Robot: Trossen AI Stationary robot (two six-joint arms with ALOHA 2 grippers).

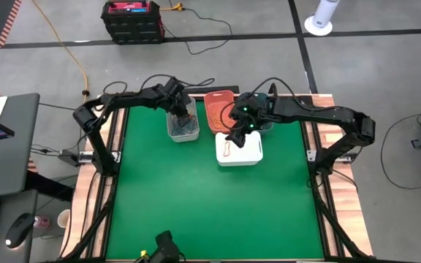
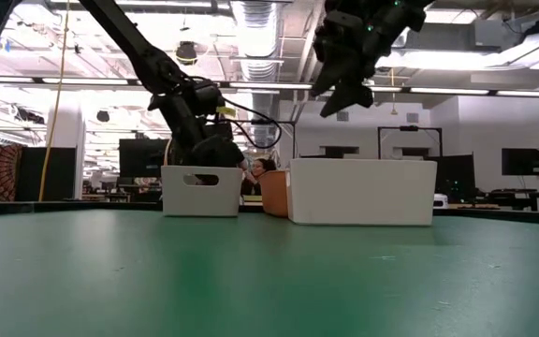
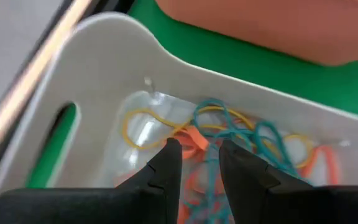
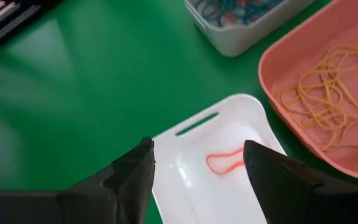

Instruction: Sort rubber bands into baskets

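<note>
My left gripper (image 1: 183, 117) reaches down into the light grey basket (image 1: 174, 131). Its fingers (image 3: 169, 158) are a narrow gap apart over a pile of teal, orange and yellow rubber bands (image 3: 229, 134). My right gripper (image 4: 197, 158) is open and empty, hovering above the white basket (image 1: 251, 155). One red rubber band (image 4: 224, 162) lies on that basket's floor. The coral-orange basket (image 1: 218, 109) holds several yellow bands (image 4: 325, 93). The dark slate-blue basket is hidden under my right arm. My left gripper points down into the band pile in the grey basket. A teal strand (image 3: 213, 168) and an orange strand (image 3: 194, 146) run through the narrow gap between its fingertips. I cannot tell whether the fingers touch them.
The baskets stand close together at the far middle of the green mat (image 1: 210, 212), which stretches toward the near edge. In the low view the white basket (image 2: 363, 192) stands nearest, with the grey one (image 2: 201, 192) and the coral one (image 2: 274, 195) behind it.
</note>
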